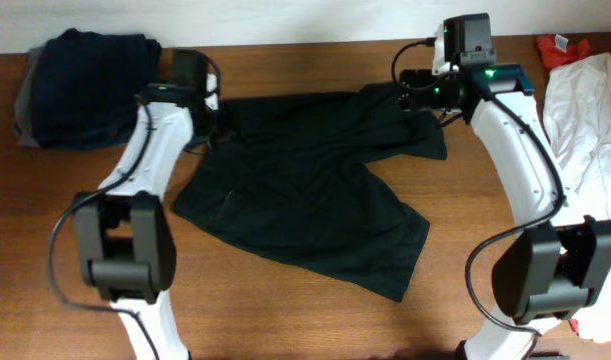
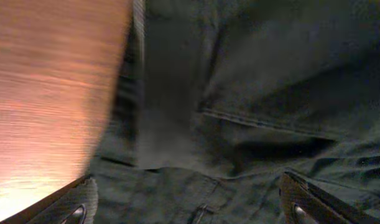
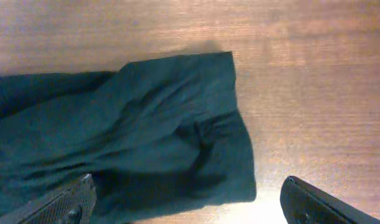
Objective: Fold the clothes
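The clothes' large black wrinkled piece lies spread across the middle of the wooden table. My left gripper hovers over its upper left edge. In the left wrist view the fingers stand wide apart above the black cloth, and nothing is pinched between them. My right gripper is over the garment's upper right corner. Its jaws are open in the right wrist view, where that corner of the cloth lies flat between and beyond the fingertips.
A navy and grey pile of garments sits at the back left. White cloth lies along the right edge, with a small red piece behind it. Bare wood shows to the right of the black corner.
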Motion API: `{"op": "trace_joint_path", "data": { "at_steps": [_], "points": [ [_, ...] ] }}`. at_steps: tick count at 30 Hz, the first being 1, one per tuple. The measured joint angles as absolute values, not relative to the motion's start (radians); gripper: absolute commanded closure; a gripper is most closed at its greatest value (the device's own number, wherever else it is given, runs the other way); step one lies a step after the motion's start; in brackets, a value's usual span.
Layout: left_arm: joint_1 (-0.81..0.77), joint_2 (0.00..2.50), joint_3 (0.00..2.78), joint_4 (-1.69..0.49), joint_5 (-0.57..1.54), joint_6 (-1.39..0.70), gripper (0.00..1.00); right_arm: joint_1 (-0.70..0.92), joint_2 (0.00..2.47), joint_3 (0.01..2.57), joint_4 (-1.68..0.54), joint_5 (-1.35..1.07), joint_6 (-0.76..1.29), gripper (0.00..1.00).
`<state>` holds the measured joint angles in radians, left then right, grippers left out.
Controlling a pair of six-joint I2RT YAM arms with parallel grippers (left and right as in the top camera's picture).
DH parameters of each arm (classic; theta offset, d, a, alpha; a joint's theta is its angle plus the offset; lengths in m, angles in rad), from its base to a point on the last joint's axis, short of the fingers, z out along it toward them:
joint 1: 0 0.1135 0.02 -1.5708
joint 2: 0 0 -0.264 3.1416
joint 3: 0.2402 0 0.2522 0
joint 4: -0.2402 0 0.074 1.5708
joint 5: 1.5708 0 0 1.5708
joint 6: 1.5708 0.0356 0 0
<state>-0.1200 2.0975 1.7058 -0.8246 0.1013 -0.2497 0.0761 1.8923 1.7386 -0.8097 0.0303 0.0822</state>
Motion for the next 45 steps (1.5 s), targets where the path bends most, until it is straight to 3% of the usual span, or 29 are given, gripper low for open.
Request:
{"op": "trace_joint_path", "data": {
  "at_steps": [2, 3, 4, 5, 6, 7, 12, 13, 27, 29, 30, 31, 33, 39, 40, 41, 45],
  "points": [
    [-0.143, 2.135, 1.706, -0.824, 0.097, -0.249, 0.11, 0.075, 1.932, 1.739, -0.795, 0.064, 0.046, 0.02],
    [-0.16, 2.157, 1.706, -0.824, 0.096, -0.25, 0.22, 0.074, 1.954, 1.739, -0.791, 0.075, 0.031, 0.02],
    [-0.167, 2.167, 1.706, -0.824, 0.094, -0.25, 0.41, 0.072, 1.969, 1.738, -0.786, 0.081, 0.022, 0.02],
    [-0.175, 2.181, 1.706, -0.824, 0.093, -0.243, 0.51, 0.069, 1.991, 1.738, -0.768, 0.088, 0.013, 0.02],
    [-0.178, 2.188, 1.706, -0.823, 0.093, -0.244, 0.58, 0.064, 2.005, 1.738, -0.754, 0.091, 0.008, 0.02],
    [-0.179, 2.196, 1.706, -0.822, 0.093, -0.241, 0.58, 0.053, 2.021, 1.738, -0.739, 0.093, 0.0, 0.02],
    [-0.179, 2.201, 1.706, -0.811, 0.089, -0.239, 0.56, -0.027, 2.077, 1.739, -0.667, 0.059, -0.011, 0.02],
    [-0.179, 2.201, 1.706, -0.811, 0.089, -0.239, 0.49, -0.041, 2.092, 1.739, -0.649, 0.041, -0.012, 0.02],
    [-0.178, 2.201, 1.706, -0.845, 0.086, -0.236, 0.47, -0.051, 2.205, 1.738, -0.425, -0.157, -0.048, 0.01],
    [-0.178, 2.195, 1.706, -0.857, 0.086, -0.235, 0.36, -0.049, 2.205, 1.738, -0.405, -0.16, -0.05, 0.02],
    [-0.178, 2.182, 1.706, -0.86, 0.086, -0.233, 0.15, -0.049, 2.205, 1.738, -0.397, -0.16, -0.052, 0.01],
    [-0.178, 2.165, 1.706, -0.861, 0.082, -0.237, 0.02, -0.049, 2.205, 1.738, -0.394, -0.16, -0.053, 0.01],
    [-0.178, 2.114, 1.706, -0.86, 0.059, -0.23, 0.01, -0.049, 2.21, 1.739, -0.395, -0.16, -0.052, 0.01],
    [-0.167, 2.049, 1.712, -0.878, -0.001, -0.231, 0.01, -0.049, 2.287, 1.739, -0.418, -0.164, -0.053, 0.14],
    [-0.162, 2.05, 1.712, -0.879, -0.004, -0.231, 0.01, -0.049, 2.295, 1.739, -0.418, -0.164, -0.051, 0.19],
    [-0.155, 2.05, 1.711, -0.88, -0.008, -0.231, 0.01, -0.049, 2.302, 1.739, -0.416, -0.165, -0.054, 0.34],
    [-0.138, 2.049, 1.711, -0.882, -0.015, -0.231, 0.01, -0.049, 2.302, 1.739, -0.411, -0.168, -0.053, 0.5]
  ]
}}
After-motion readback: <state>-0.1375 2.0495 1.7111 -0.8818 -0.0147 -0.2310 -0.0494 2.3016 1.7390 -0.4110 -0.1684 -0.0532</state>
